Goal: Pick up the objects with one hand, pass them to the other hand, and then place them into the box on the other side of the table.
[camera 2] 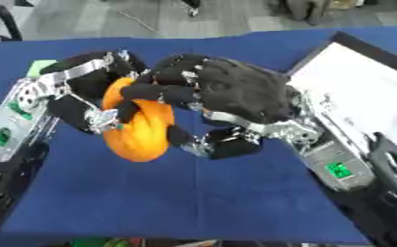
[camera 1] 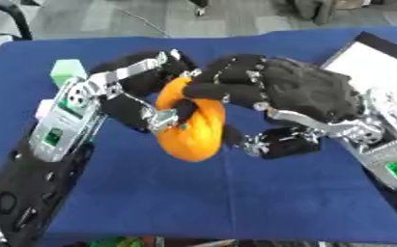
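Nearest to us, our two forearms run up from the lower corners and meet over the blue table point(camera 1: 235, 202), where both hands close on one orange object point(camera 1: 193, 135), rounded like a small pumpkin or fruit; we cannot tell which.

Our left hand point(camera 1: 142, 77) has its fingers curled down over the near-left side of the object, with one finger hooked across its front. Our right hand point(camera 2: 235, 91) wraps dark fingers over the top from the opposite side, and its thumb point(camera 2: 231, 142) sits low, just beside the object's lower right. So both hands are gripping the orange object at once, held between them above the cloth, and we judge this to be the middle of the pass.

Beyond our right hand, to its outer side, lies the white-lined box point(camera 2: 362, 82). Behind our left hand a pale green block point(camera 1: 66, 70) sits on the cloth.

What could go wrong from here: the fingers of the two hands overlap on a smooth, curved surface. If our left hand lets go before our right fingers and thumb truly enclose the object, it may roll out downward and drop onto the table. If the left finger stays hooked while the right pulls toward the box, the object could twist or be dragged free of both.
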Robot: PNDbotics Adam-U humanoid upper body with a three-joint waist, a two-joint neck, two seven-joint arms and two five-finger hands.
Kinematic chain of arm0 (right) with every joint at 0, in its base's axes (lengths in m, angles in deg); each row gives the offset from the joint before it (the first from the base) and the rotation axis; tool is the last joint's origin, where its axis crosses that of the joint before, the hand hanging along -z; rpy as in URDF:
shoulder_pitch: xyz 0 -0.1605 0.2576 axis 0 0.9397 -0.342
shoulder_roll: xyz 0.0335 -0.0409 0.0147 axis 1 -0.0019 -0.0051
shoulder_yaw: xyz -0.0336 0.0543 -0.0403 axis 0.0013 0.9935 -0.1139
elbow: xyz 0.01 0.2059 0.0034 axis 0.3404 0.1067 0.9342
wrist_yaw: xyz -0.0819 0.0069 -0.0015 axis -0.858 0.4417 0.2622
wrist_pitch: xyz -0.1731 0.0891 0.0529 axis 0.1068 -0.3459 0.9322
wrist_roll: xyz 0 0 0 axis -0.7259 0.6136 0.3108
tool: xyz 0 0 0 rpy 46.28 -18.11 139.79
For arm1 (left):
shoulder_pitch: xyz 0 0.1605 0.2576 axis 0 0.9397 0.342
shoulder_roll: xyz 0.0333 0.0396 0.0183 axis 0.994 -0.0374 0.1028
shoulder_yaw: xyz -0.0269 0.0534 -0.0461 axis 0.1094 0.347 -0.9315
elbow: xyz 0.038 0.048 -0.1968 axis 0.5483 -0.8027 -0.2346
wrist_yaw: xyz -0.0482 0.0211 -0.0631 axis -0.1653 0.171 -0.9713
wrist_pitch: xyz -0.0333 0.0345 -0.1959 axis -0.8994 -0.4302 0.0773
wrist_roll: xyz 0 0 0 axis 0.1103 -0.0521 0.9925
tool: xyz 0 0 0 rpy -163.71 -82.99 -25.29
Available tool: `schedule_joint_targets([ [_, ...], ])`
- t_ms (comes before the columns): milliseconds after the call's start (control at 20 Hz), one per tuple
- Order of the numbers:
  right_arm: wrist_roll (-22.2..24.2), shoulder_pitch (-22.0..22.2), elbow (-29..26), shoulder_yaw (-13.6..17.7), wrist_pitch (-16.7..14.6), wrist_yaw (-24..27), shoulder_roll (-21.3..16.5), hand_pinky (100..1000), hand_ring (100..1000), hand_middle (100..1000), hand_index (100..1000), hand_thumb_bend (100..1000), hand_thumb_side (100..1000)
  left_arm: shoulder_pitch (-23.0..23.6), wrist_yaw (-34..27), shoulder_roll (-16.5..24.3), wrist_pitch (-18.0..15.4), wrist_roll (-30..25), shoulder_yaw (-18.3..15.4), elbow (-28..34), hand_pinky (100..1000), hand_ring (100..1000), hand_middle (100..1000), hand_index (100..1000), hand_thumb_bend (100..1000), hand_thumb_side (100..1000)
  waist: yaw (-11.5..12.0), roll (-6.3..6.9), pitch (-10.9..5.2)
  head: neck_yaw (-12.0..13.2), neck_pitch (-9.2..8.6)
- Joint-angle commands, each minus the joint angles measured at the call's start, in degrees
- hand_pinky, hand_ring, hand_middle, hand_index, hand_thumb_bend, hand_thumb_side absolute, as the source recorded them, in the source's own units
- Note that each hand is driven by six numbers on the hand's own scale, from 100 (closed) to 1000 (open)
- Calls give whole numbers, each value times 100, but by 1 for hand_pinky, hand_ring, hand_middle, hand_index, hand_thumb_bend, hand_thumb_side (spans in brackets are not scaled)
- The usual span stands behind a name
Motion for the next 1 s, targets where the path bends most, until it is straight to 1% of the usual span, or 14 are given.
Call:
schedule_joint_targets([
  [50,356,-189,-102,-39,83,308,-183,895,888,909,1000,100,121,-206,16,122,-55,-81,61,116,575,453,446,522,100,284,0,-29,-54,-13,-15],
  [200,586,-268,-102,-9,177,547,-253,890,879,898,1000,100,110,-254,17,149,-84,-102,89,101,575,453,446,522,100,286,-3,-45,-47,-13,-15],
  [300,556,-259,-102,32,222,643,-251,877,857,876,994,100,100,-271,-21,134,-85,-85,79,100,574,453,445,521,100,290,-1,-50,-43,-11,-15],
  [600,119,-114,-102,61,309,523,-118,859,827,849,974,100,100,-313,-147,71,-20,-15,41,136,573,453,446,521,100,295,8,-32,-41,-34,-15],
  [1000,-470,87,-102,29,363,165,58,813,766,778,910,100,100,-358,-336,-28,73,17,6,222,586,459,452,527,100,307,10,-9,-52,-86,-15],
])
